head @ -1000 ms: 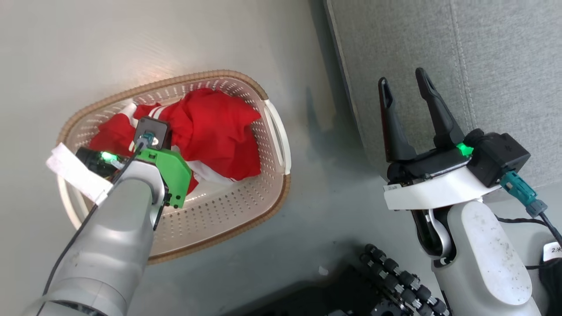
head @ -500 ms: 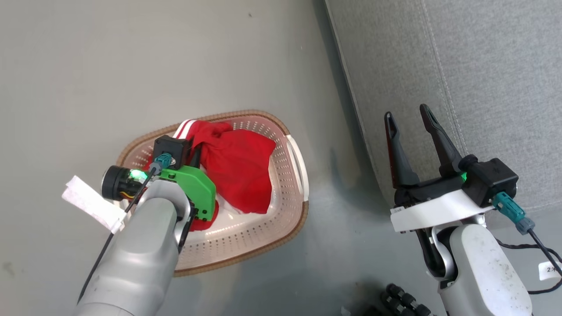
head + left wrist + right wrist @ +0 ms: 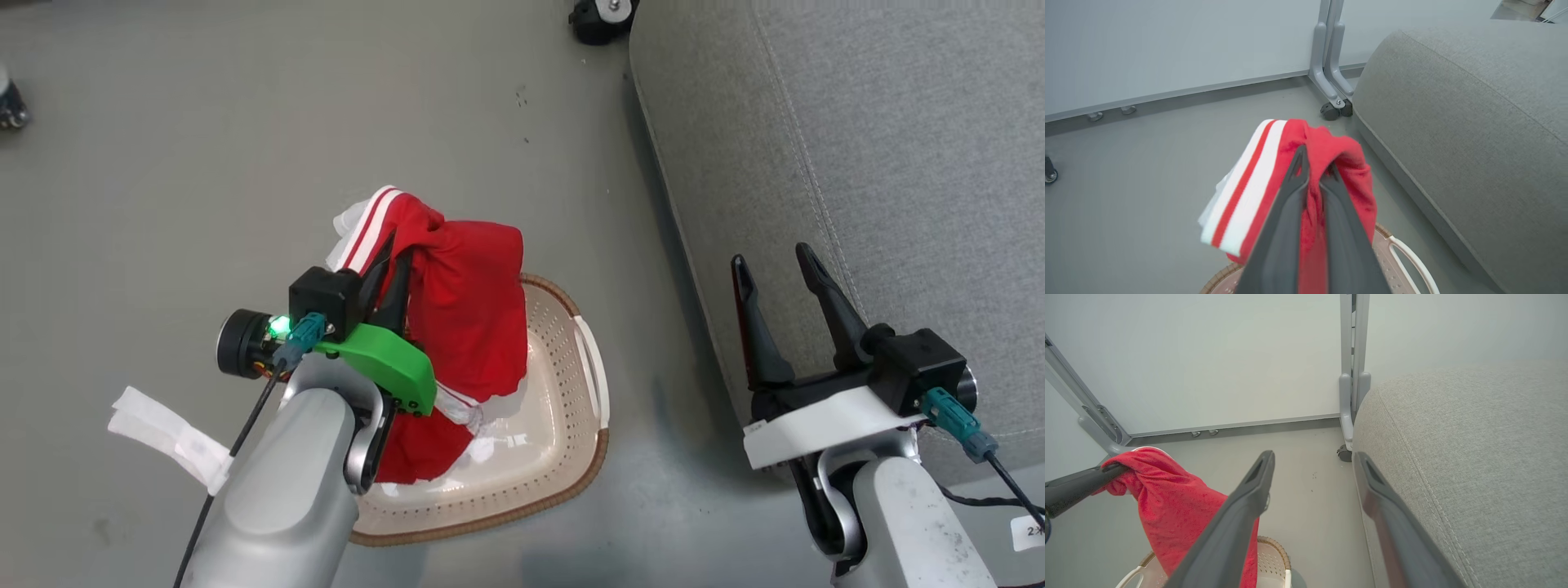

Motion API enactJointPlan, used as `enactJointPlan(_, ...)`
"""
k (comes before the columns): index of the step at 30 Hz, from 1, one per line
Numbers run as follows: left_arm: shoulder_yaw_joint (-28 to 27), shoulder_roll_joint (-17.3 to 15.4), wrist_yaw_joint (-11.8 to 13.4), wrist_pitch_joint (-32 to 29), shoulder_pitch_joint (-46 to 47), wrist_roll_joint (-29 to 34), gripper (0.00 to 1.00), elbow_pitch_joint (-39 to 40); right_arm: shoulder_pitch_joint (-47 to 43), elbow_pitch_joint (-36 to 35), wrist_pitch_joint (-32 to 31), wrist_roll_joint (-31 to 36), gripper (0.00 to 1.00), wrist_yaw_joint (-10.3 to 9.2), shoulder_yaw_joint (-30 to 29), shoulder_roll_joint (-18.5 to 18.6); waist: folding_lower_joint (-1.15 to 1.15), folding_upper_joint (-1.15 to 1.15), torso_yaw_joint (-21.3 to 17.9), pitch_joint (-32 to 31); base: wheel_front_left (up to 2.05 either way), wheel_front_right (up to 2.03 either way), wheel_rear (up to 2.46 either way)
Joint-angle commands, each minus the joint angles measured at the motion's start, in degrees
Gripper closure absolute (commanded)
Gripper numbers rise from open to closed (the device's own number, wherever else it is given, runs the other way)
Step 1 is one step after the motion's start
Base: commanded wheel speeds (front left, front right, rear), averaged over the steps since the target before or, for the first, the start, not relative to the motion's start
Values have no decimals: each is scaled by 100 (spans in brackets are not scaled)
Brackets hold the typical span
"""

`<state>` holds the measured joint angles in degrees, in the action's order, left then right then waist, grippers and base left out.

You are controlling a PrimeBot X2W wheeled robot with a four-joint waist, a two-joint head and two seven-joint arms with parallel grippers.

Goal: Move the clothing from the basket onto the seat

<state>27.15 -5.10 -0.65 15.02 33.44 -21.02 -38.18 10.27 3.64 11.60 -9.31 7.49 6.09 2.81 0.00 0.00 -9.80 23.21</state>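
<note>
The clothing (image 3: 469, 310) hangs with its long axis vertical over the basket (image 3: 571, 445). The left pincer (image 3: 1316, 163) is clamped on its top; the right pincer (image 3: 771, 257) is wide apart and empty.

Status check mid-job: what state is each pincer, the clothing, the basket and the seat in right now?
Left pincer: shut on the clothing, raised above the basket.
Right pincer: open, holding nothing, near the seat edge.
Clothing: bunched, hanging from the left pincer over the basket.
Basket: upright on the floor, bottom partly bare.
Seat: no clothing on the part in view.
</note>
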Motion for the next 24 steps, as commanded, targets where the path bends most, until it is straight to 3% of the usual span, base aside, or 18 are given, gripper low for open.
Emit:
enactJointPlan(1, -54, -68, -6, 21, -182, 12, 100, 232, -123, -41, -41, 56, 0, 0, -20, 17, 0, 0, 225, -394, 0, 0, 0)
enactJointPlan(15, -240, -323, -136, 22, -981, 166, 100, 2737, -626, -303, -412, 127, 0, 0, 6, 16, 0, 0, 426, -1164, 0, 0, 0)
enactJointPlan(24, -266, -373, -149, 21, -1521, 149, 100, 3827, -918, -498, -644, 149, 0, 0, 104, 16, 0, 0, 431, -1548, 0, 0, 0)
